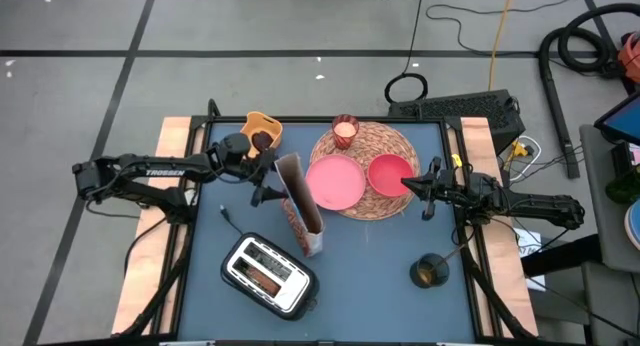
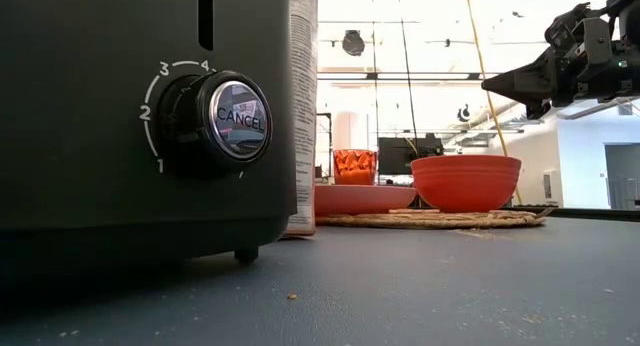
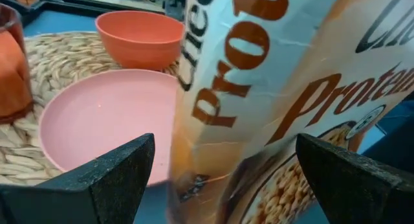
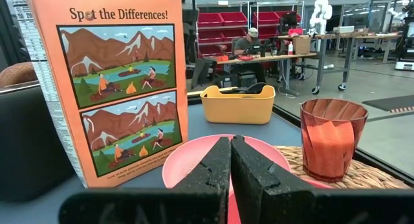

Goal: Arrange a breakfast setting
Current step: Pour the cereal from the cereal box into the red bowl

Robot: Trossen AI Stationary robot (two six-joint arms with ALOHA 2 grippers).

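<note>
A silver and black toaster (image 1: pixel 268 276) stands at the near edge of the desk (image 1: pixel 370 266), and in the low view its body fills the left side and leaves the plate, bowl and glass in clear view to the right. Just beside the toaster, the brown cereal box (image 1: pixel 300 204) stands upright between the toaster and the round woven straw mat (image 1: pixel 385 146). On the mat lie the pink plate (image 1: pixel 335 182) and the red bowl (image 1: pixel 389 173), side by side, with the small glass (image 1: pixel 345 131) at the mat's far rim. The left gripper (image 1: pixel 268 182) has its jaws spread wide on either side of the box, not pressing it as far as the wrist view shows. The right gripper (image 1: pixel 408 187), jaws closed and empty, hovers just at the bowl's edge. A yellow tub (image 1: pixel 262 129) sits at the far left of the desk, and a dark cup (image 1: pixel 430 272) sits near the right front. The desk top is dark blue-grey with pale wooden side strips. Cables trail over the grey floor (image 1: pixel 250 26), and a person sits at a bench in the workshop beyond.
</note>
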